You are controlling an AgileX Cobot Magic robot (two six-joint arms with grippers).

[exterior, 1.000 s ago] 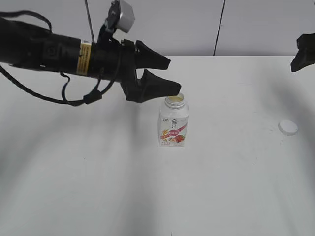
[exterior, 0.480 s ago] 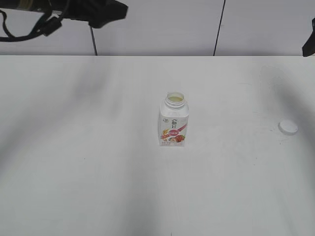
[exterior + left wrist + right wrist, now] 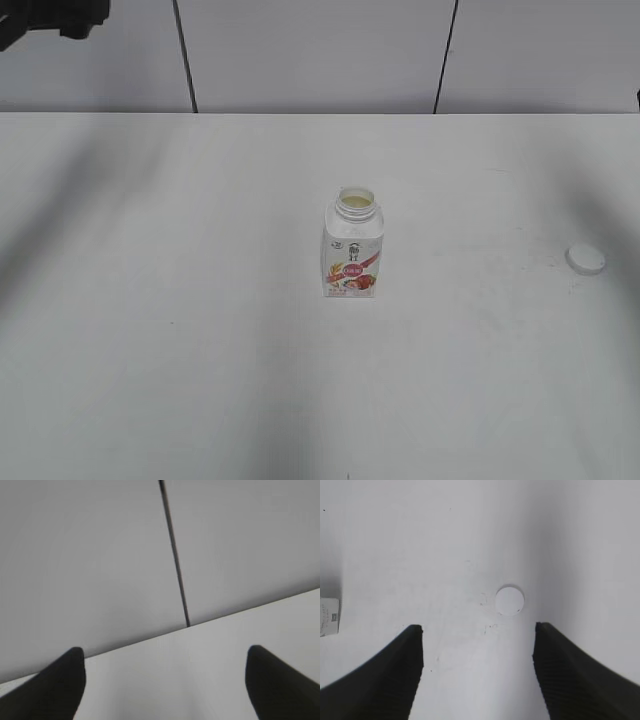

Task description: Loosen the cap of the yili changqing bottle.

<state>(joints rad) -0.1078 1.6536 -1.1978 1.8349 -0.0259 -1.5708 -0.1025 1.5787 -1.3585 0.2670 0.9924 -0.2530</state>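
Note:
The yili changqing bottle point(image 3: 352, 246) stands upright in the middle of the white table, its neck open and uncapped. Its edge shows at the left of the right wrist view point(image 3: 329, 616). The white cap point(image 3: 585, 259) lies flat on the table at the right, apart from the bottle; it also shows in the right wrist view point(image 3: 510, 600). My right gripper point(image 3: 477, 630) is open and empty above the table, the cap just beyond its fingertips. My left gripper point(image 3: 162, 655) is open and empty, facing the back wall; only a bit of its arm point(image 3: 50, 15) shows at the top left of the exterior view.
The white table point(image 3: 200, 350) meets a grey panelled wall point(image 3: 320, 50) with dark vertical seams at the back.
My left arm has pulled up and away to the left from beside the bottle's neck, nearly out of the exterior view. The right arm has left that view too. Bottle and cap have not moved.

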